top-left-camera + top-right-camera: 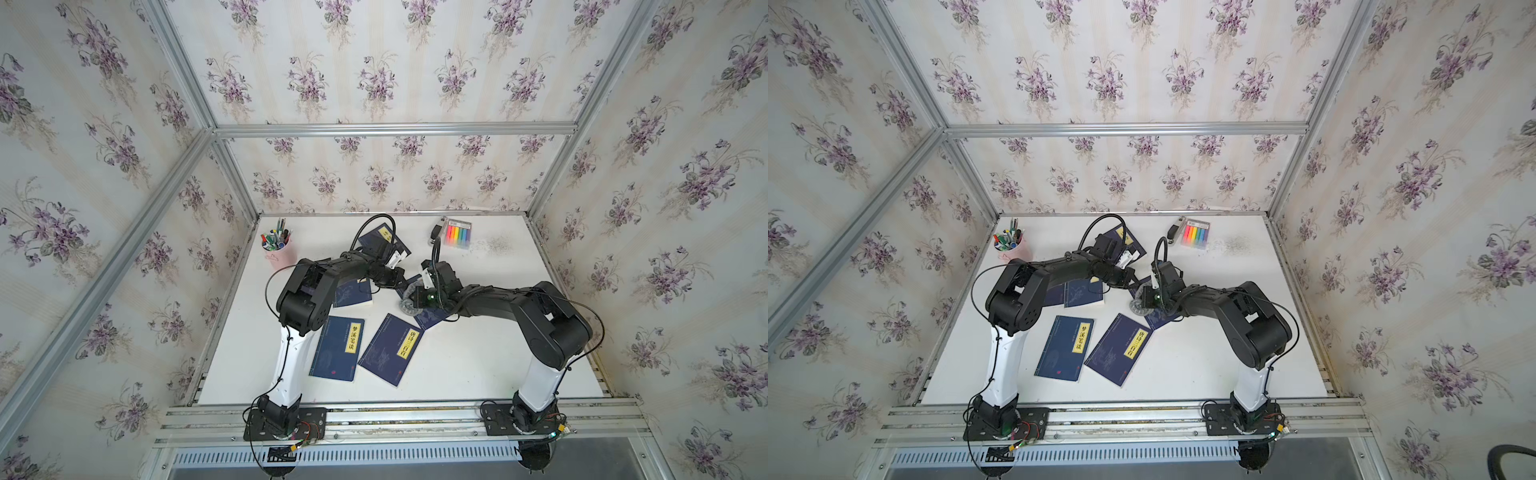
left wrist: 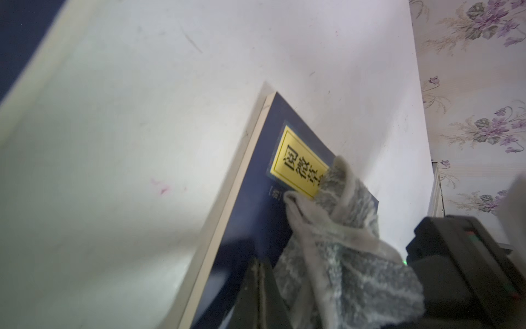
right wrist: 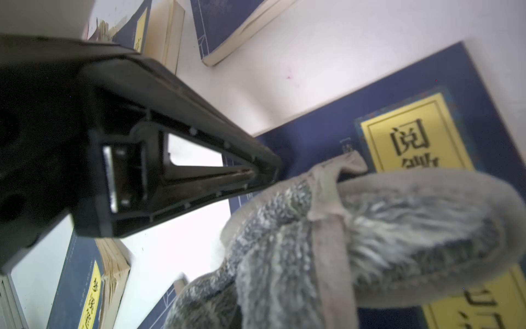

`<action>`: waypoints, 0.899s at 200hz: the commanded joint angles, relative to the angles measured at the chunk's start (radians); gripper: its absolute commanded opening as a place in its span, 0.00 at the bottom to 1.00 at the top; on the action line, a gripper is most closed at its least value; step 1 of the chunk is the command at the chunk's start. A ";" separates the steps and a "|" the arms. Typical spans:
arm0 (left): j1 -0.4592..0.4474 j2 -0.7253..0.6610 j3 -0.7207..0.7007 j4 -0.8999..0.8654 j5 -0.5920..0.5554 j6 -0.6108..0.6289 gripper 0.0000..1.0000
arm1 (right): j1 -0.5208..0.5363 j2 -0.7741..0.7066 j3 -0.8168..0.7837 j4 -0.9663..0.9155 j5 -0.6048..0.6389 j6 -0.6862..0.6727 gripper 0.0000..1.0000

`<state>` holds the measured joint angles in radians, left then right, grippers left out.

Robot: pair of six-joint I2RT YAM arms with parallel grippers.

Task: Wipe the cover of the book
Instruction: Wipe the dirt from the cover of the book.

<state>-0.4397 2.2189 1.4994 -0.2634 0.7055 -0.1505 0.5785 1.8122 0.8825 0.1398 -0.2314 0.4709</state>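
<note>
The book (image 2: 256,205) (image 1: 1160,321) is dark blue with a yellow title label and lies flat on the white table (image 1: 478,353); in both top views it sits mid-table, partly under the right arm (image 1: 430,318). A grey fluffy cloth (image 3: 398,228) rests on its cover, over part of the label. My right gripper (image 1: 413,297) is shut on the cloth (image 1: 408,306), which hides its fingers in the right wrist view. My left gripper (image 2: 259,265) is shut with nothing in it. Its tip (image 3: 270,171) presses on the cover near a corner, beside the cloth.
Other blue books lie around: two near the front (image 1: 338,349) (image 1: 390,349), two under the left arm (image 1: 353,293), one at the back (image 1: 384,239). A pink pen cup (image 1: 277,249) stands back left. A highlighter pack (image 1: 458,233) lies back right.
</note>
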 commanded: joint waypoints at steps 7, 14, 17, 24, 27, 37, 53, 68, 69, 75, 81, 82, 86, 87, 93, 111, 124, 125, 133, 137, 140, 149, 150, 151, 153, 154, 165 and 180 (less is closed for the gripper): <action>0.003 -0.059 -0.081 0.053 -0.050 0.011 0.00 | -0.003 0.002 -0.004 -0.122 0.048 -0.018 0.00; 0.003 -0.081 -0.106 0.087 -0.037 0.011 0.00 | -0.005 0.005 -0.002 -0.123 0.046 -0.018 0.00; 0.003 -0.090 -0.117 0.099 -0.034 0.011 0.00 | -0.005 0.008 -0.002 -0.124 0.045 -0.019 0.00; 0.003 -0.108 -0.141 0.127 -0.030 0.010 0.00 | -0.004 0.011 0.002 -0.123 0.043 -0.020 0.00; 0.003 -0.117 -0.149 0.138 -0.029 0.011 0.00 | -0.004 0.014 0.003 -0.122 0.043 -0.021 0.00; 0.002 -0.138 -0.174 0.166 -0.036 0.012 0.00 | -0.005 0.022 0.011 -0.120 0.041 -0.021 0.00; 0.003 -0.159 -0.199 0.195 -0.055 0.010 0.01 | -0.005 0.044 0.032 -0.120 0.036 -0.019 0.00; 0.005 -0.168 -0.210 0.203 -0.081 0.006 0.00 | -0.005 0.071 0.059 -0.119 0.030 -0.018 0.00; 0.004 -0.169 -0.210 0.203 -0.083 0.006 0.00 | -0.005 0.073 0.061 -0.120 0.030 -0.018 0.00; 0.006 -0.171 -0.213 0.206 -0.089 0.003 0.00 | -0.005 0.085 0.073 -0.123 0.029 -0.020 0.00; 0.008 -0.174 -0.218 0.212 -0.094 -0.003 0.00 | -0.006 0.098 0.086 -0.124 0.030 -0.022 0.00; 0.009 -0.174 -0.218 0.214 -0.094 -0.005 0.00 | -0.005 0.100 0.089 -0.124 0.029 -0.022 0.00; 0.013 -0.174 -0.222 0.221 -0.092 -0.012 0.00 | -0.005 0.110 0.099 -0.126 0.030 -0.023 0.00; 0.014 -0.176 -0.224 0.224 -0.092 -0.014 0.00 | -0.005 0.112 0.102 -0.127 0.030 -0.023 0.00; 0.021 -0.177 -0.231 0.238 -0.082 -0.029 0.00 | -0.006 0.125 0.118 -0.131 0.033 -0.026 0.00; 0.048 -0.182 -0.261 0.298 -0.055 -0.073 0.00 | -0.004 0.164 0.163 -0.149 0.036 -0.033 0.00; 0.067 -0.190 -0.281 0.328 -0.052 -0.097 0.00 | -0.008 0.187 0.188 -0.153 0.036 -0.035 0.00; 0.068 -0.190 -0.283 0.330 -0.052 -0.098 0.00 | -0.007 0.188 0.190 -0.154 0.035 -0.035 0.00; 0.078 -0.197 -0.294 0.343 -0.054 -0.108 0.00 | -0.007 0.201 0.206 -0.162 0.034 -0.037 0.00; 0.081 -0.199 -0.300 0.349 -0.054 -0.111 0.00 | -0.007 0.203 0.211 -0.166 0.034 -0.037 0.00; 0.084 -0.201 -0.303 0.352 -0.054 -0.113 0.00 | -0.007 0.205 0.215 -0.167 0.031 -0.037 0.00; 0.089 -0.205 -0.310 0.360 -0.056 -0.117 0.00 | -0.007 0.201 0.211 -0.168 0.027 -0.036 0.00; 0.089 -0.205 -0.310 0.361 -0.055 -0.117 0.00 | -0.007 0.199 0.210 -0.168 0.027 -0.035 0.00; 0.089 -0.206 -0.310 0.361 -0.055 -0.118 0.00 | -0.008 0.197 0.208 -0.167 0.027 -0.035 0.00; 0.091 -0.206 -0.312 0.362 -0.056 -0.118 0.00 | -0.008 0.195 0.204 -0.167 0.026 -0.035 0.00; 0.091 -0.206 -0.312 0.363 -0.056 -0.120 0.00 | -0.008 0.193 0.203 -0.166 0.027 -0.035 0.00; 0.092 -0.205 -0.312 0.363 -0.059 -0.123 0.00 | -0.007 0.165 0.173 -0.165 0.030 -0.034 0.00; 0.092 -0.202 -0.309 0.359 -0.066 -0.125 0.00 | -0.008 0.112 0.121 -0.173 0.041 -0.034 0.00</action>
<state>-0.3508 2.0190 1.1885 0.0532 0.6422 -0.2543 0.5732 1.9675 1.0649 0.1490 -0.2523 0.4480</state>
